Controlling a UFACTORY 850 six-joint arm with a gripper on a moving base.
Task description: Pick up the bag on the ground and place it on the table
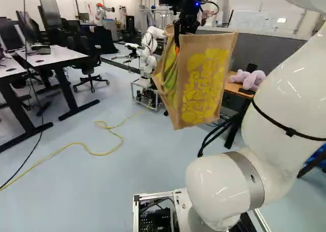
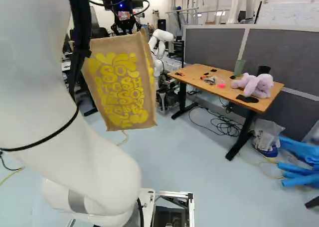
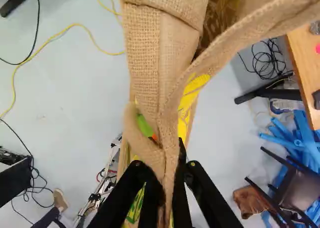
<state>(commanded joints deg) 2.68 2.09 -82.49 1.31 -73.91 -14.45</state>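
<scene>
The gripper (image 1: 178, 36) is closed on cloth, its two fingers pinching a fold of the jute bag (image 1: 206, 77) from both sides; the bag hangs from it in the air, a little tilted, at one o'clock in the left base view and ten o'clock in the right one; yellow lettering covers one broad face, and in the wrist view the folded cloth runs ahead of the fingers, with a bit of green showing between the folds.

The white arm (image 1: 285, 99) fills three to five o'clock in the left base view; another robot (image 2: 160, 40), also white, stands beyond the bag, at twelve o'clock in the right base view.

The wooden table (image 2: 194, 72) stands apart from the bag, at two o'clock in the right base view, before a grey partition (image 2: 284, 53); on it lie a lilac plush toy (image 2: 256, 85), toward three o'clock, and a green cup (image 2: 239, 67) at two; the small things (image 2: 209, 79) near its middle are probably loose odds and ends, too small to tell.

Dark cables (image 2: 227, 126) lie on the floor under and beside that table; blue tubes (image 2: 301, 177) lie at four o'clock in the same view; in the left base view a yellow cable (image 1: 79, 144) curves over the floor at eight o'clock, and a white desk (image 1: 56, 56) and an office chair (image 1: 91, 79) stand at ten.
</scene>
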